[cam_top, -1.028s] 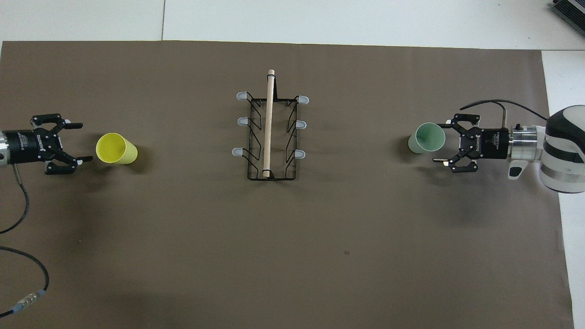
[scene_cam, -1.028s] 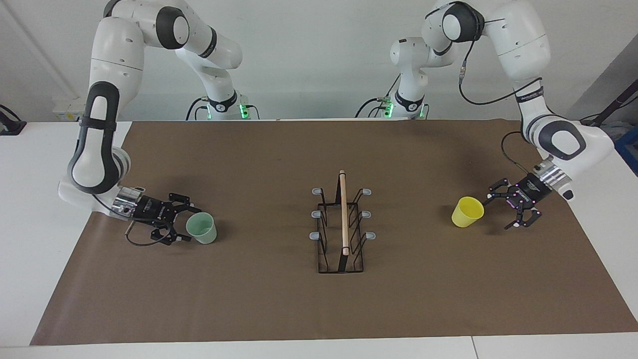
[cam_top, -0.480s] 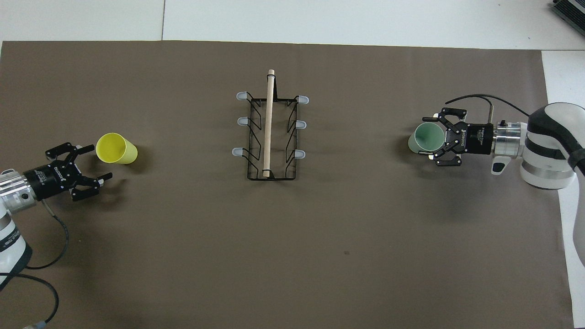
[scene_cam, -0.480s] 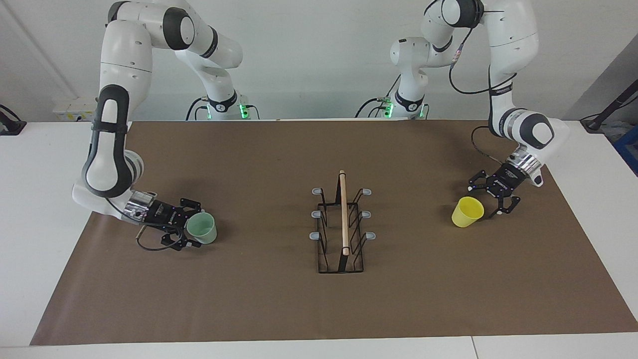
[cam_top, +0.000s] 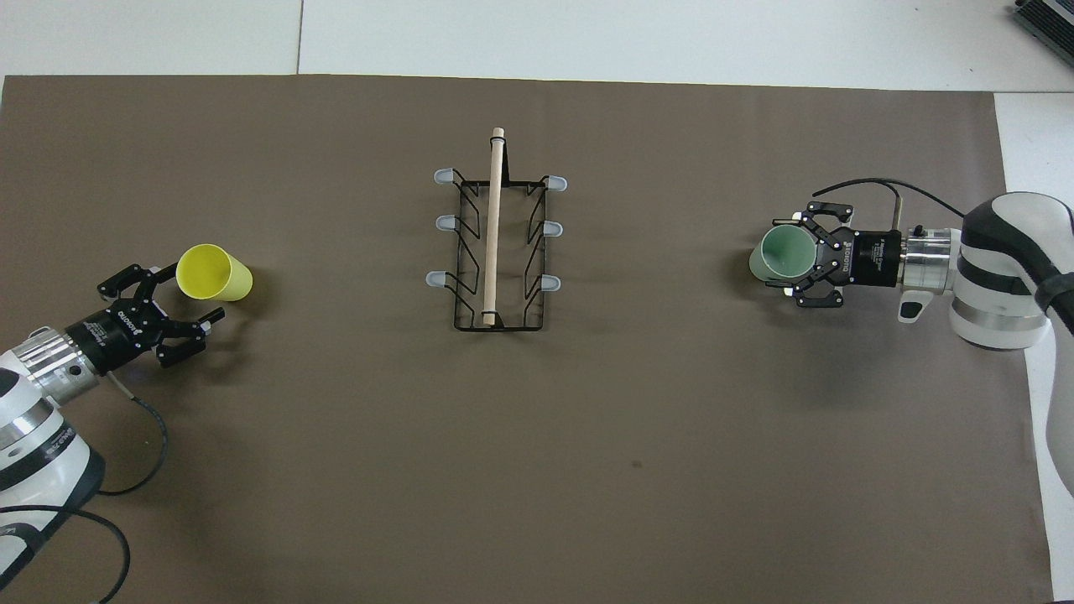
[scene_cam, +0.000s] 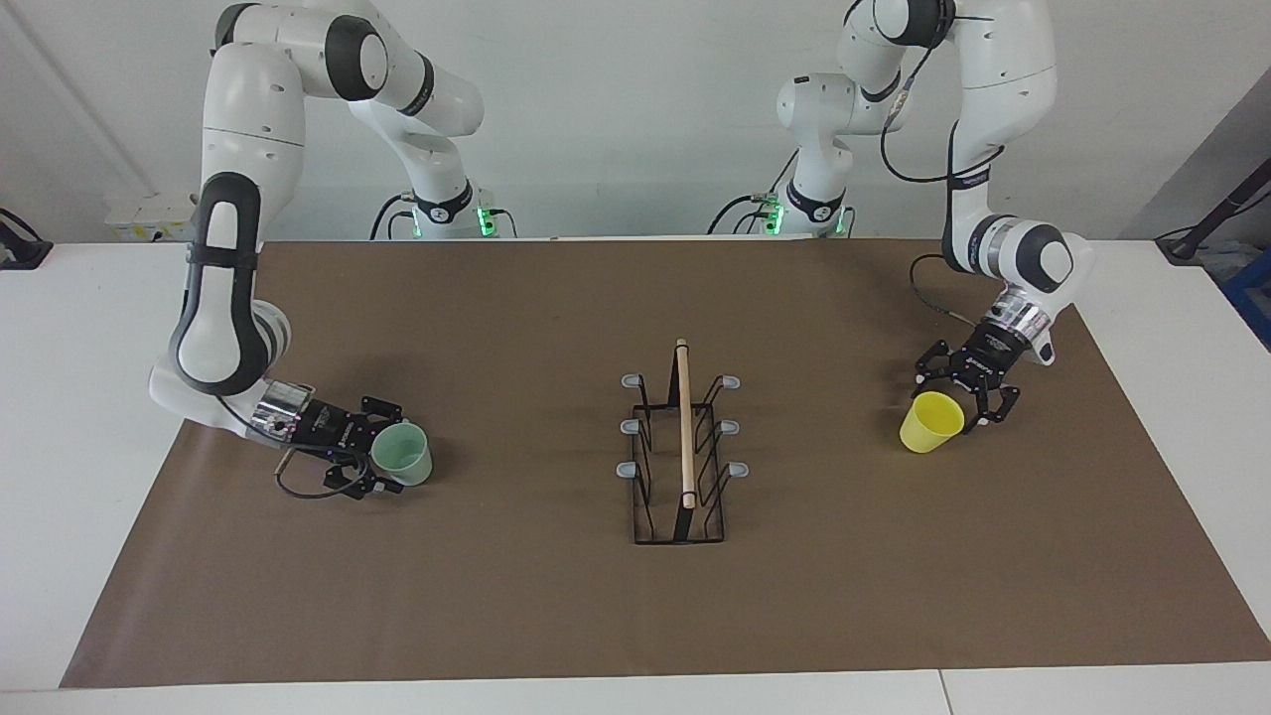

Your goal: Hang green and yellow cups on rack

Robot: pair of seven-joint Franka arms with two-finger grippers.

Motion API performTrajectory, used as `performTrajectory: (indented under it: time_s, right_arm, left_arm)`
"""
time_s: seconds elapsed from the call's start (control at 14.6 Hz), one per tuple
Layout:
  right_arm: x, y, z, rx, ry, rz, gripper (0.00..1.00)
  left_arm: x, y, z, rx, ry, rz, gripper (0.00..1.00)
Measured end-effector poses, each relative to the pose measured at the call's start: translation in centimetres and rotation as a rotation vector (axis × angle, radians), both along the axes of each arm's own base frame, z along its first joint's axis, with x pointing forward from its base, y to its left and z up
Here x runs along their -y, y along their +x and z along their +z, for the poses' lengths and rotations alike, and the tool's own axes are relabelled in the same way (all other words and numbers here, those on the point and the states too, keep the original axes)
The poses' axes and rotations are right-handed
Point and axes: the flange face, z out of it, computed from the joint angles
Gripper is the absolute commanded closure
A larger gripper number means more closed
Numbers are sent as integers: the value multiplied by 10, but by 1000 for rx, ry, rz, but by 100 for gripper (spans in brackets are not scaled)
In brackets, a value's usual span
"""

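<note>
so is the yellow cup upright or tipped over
Upright. The yellow cup stands on its narrow base with its open mouth up in both views. The left end effector is beside it, fingers open.

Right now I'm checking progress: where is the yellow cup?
The yellow cup sits on the brown mat at the left arm's end of the table, level with the rack, with the left end effector beside it.

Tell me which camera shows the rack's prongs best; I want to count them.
The overhead view: the rack shows all six grey-tipped prongs spread clearly, three on each side of its wooden rod. The facing view shows the rack more end-on, so its wires overlap, though the tips still show.
</note>
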Motion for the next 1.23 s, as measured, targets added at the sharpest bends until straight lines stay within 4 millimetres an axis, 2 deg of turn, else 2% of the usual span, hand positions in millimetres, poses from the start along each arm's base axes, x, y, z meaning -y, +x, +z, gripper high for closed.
performTrajectory:
  time_s: [0.07, 0.14, 0.41, 0.62, 0.69, 0.82, 0.96, 1.23]
  right_arm:
    - [0, 0, 0, 15, -3, 8, 82]
    - [0, 0, 0, 36, -6, 21, 100]
    - [0, 6, 8, 94, -16, 48, 100]
    - [-8, 18, 27, 153, -34, 79, 100]
    - [-13, 22, 36, 222, -50, 120, 100]
    - [-28, 25, 62, 469, -137, 317, 100]
    - [-50, 26, 94, 669, -246, 532, 100]
    - [-87, 26, 163, 884, -343, 677, 100]
  left_arm:
    - [3, 2, 0, 4, 0, 21, 0]
    - [7, 3, 0, 7, -5, 44, 0]
    - [17, 5, -2, 12, -18, 87, 0]
    - [24, 6, -3, 11, -11, 78, 0]
    - [26, 6, -4, 11, -7, 75, 0]
    - [29, 7, -5, 9, 4, 72, 0]
    - [33, 7, -6, 4, 19, 69, 0]
    - [52, 9, -9, -10, 46, 52, 0]
